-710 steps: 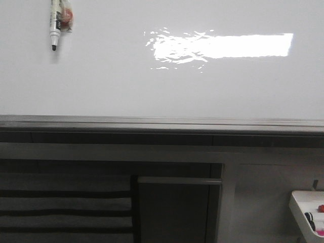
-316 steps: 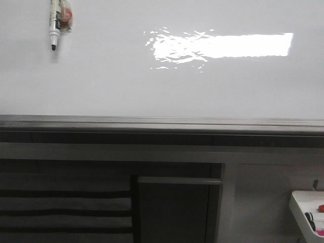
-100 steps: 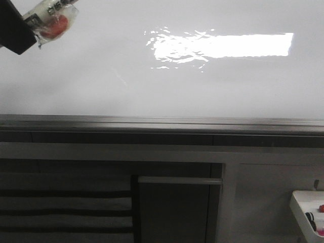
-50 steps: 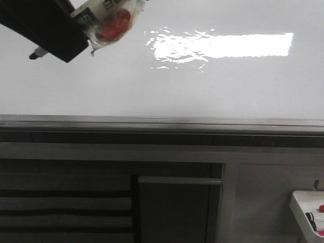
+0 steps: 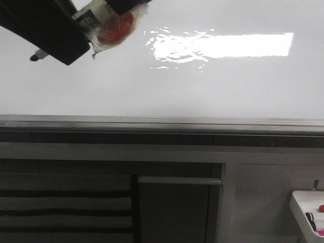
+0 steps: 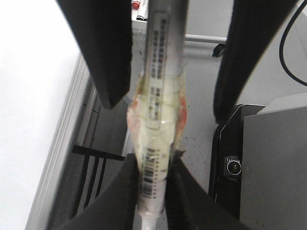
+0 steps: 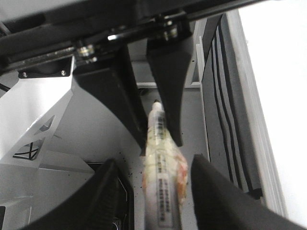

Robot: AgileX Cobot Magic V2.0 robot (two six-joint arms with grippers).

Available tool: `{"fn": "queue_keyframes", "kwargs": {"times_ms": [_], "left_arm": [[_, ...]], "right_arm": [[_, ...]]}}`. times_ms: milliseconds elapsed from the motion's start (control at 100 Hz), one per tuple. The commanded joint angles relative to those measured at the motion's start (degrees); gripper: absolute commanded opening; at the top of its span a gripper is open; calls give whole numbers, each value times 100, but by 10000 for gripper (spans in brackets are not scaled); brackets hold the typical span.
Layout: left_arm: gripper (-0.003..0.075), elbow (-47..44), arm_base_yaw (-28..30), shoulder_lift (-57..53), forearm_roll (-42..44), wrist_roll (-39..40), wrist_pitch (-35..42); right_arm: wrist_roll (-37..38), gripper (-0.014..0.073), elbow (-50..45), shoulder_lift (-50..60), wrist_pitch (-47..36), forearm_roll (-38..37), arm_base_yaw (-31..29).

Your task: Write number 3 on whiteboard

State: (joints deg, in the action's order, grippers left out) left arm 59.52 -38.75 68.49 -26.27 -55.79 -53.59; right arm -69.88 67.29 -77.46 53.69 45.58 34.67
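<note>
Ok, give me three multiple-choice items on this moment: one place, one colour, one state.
1. Where is the white tray in the front view? A top left B lower right C centre
2. What colour is the blob taped to the marker? A red B blue C green
3. The jaws of the left gripper are: A open, empty B shut on the marker C unseen
Answers: B, it sits in the lower right corner; A, red shows through the tape; B, both press the marker, left wrist view.

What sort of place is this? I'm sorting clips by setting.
Probably an office or lab. A large whiteboard fills the front view, a tray of markers sits low on the right, and the left gripper holds a marker.
</note>
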Motion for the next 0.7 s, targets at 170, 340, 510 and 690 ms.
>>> {"fn": "queue_keyframes", "kwargs": {"times_ms": [170,340,510,690], "left_arm": [[-18,191,-40,-133,-177,12,228],[-11,191,-40,-133,-129,306,344],[93,191,-40,-133,173,635,434],[256,191,-40,-133,173,661,434]], "right_arm": [[-66,105,189,142,32,203,9],[-66,-20,189,142,81,142,9],[-66,-34,189,142,94,127,9],[-66,-34,189,142,94,127,9]]}}
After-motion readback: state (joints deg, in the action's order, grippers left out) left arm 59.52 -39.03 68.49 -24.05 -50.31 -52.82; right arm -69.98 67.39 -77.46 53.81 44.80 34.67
